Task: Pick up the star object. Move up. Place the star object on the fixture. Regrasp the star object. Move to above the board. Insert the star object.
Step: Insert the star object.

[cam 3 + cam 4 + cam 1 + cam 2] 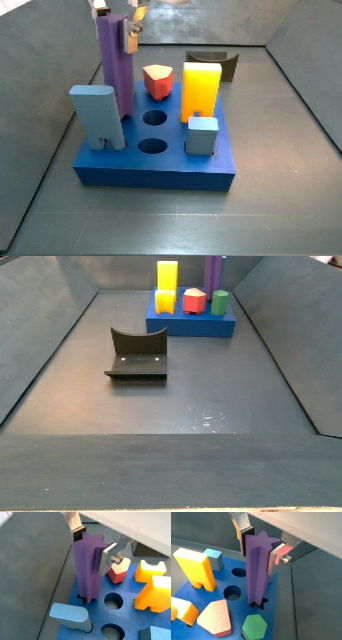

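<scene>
The star object (88, 567) is a tall purple star-section post. It is upright with its lower end just above the star hole of the blue board (100, 619). It shows in both wrist views (256, 572) and both side views (114, 65) (214, 271). My gripper (91, 546) is at the post's top, with one finger on each side, shut on the star object. It also shows in a wrist view (259, 551) and a side view (118, 25). The fixture (138, 356) stands on the floor apart from the board.
The board (154, 170) carries a light-blue block (96, 115), a red piece (158, 80), a yellow block (201, 88) and a small blue block (201, 135). Round holes (113, 602) lie open beside the post. A green piece (254, 627) is nearby. Grey walls enclose the floor.
</scene>
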Controlling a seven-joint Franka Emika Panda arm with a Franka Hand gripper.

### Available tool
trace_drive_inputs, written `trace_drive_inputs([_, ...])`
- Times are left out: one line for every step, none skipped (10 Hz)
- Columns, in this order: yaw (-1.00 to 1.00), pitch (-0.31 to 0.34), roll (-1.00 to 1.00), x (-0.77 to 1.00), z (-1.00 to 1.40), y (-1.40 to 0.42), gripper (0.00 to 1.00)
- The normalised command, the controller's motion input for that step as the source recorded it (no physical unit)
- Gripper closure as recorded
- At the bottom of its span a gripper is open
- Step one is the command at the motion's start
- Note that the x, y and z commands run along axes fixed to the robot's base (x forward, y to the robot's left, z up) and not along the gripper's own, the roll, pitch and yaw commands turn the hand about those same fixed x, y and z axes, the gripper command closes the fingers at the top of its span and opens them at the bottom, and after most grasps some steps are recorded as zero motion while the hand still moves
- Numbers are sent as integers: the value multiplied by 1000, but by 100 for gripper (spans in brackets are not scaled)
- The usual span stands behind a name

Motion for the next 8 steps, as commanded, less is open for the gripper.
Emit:
trace_drive_inputs([-246,-16,13,-169,-163,23,100])
trace_drive_inputs([-129,7,0,-157,0,0,100])
trace_drive_inputs([0,0,0,0,103,0,100])
trace_drive_inputs([0,-10,0,0,0,0,100])
trace_drive_inputs([-31,-63,0,0,-126,0,100])
trace_drive_inputs([-174,-61,0,57,-194,0,100])
trace_drive_inputs([-449,-19,-16,0,-131,0,100])
trace_drive_inputs([-377,-83,-54,0,-154,0,100])
